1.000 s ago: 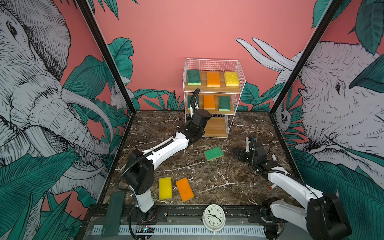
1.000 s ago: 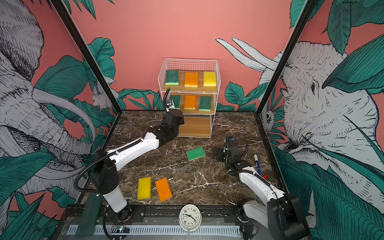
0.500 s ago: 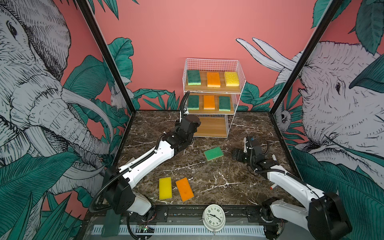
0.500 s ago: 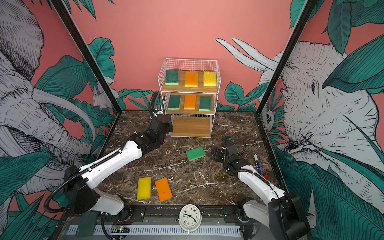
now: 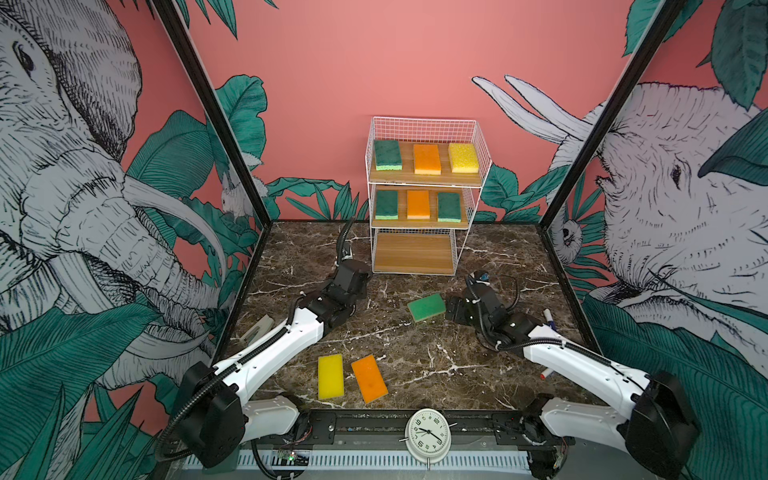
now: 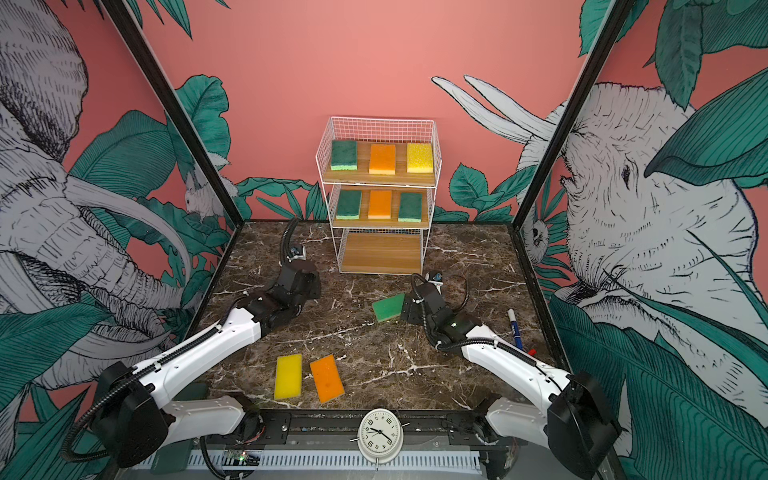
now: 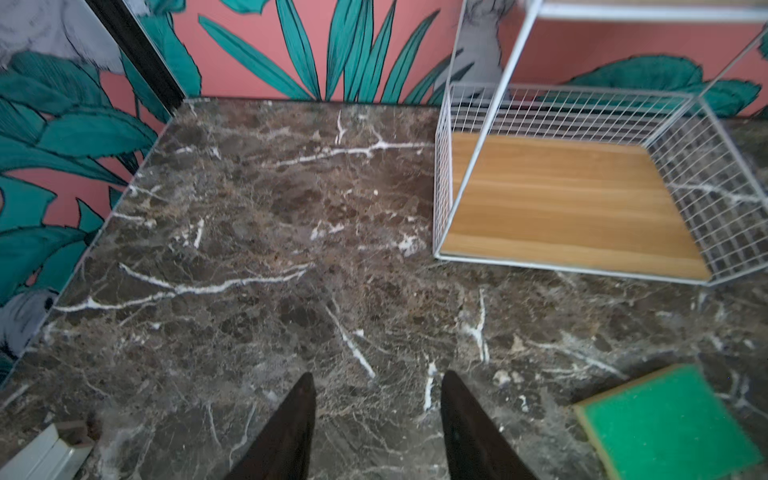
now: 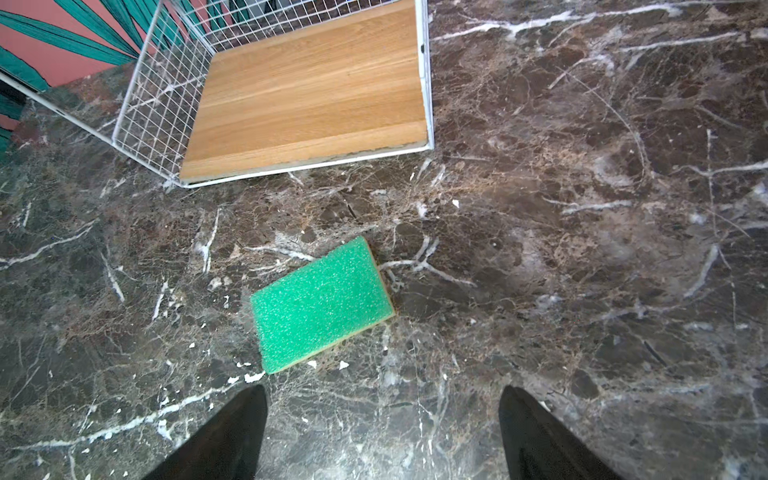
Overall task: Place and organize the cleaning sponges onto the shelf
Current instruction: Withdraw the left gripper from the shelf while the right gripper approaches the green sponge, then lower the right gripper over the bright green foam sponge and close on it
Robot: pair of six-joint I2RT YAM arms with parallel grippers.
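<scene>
The shelf (image 5: 411, 254) stands at the back of the marble table. Its top tier holds a green (image 5: 387, 154), an orange (image 5: 427, 158) and a yellow sponge (image 5: 463, 157). The middle tier holds green (image 5: 386, 204), orange (image 5: 417, 203) and green (image 5: 449, 206). The bottom board (image 8: 307, 91) is bare. A loose green sponge (image 5: 426, 306) lies mid-table. A yellow sponge (image 5: 330, 376) and an orange one (image 5: 369, 378) lie near the front. My right gripper (image 8: 382, 390) is wide open, low and just right of the loose green sponge (image 8: 320, 303). My left gripper (image 7: 376, 376) is open and empty over bare table, left of the shelf's foot.
A marker pen (image 5: 549, 320) lies by the right wall, partly under my right arm. A white clock (image 5: 428, 434) stands on the front rail. A grey block (image 5: 257, 326) sits at the left wall. Printed walls close in the table's left, back and right sides.
My left gripper has drawn back and dropped to the table left of the shelf. My right gripper has moved closer to the loose green sponge.
</scene>
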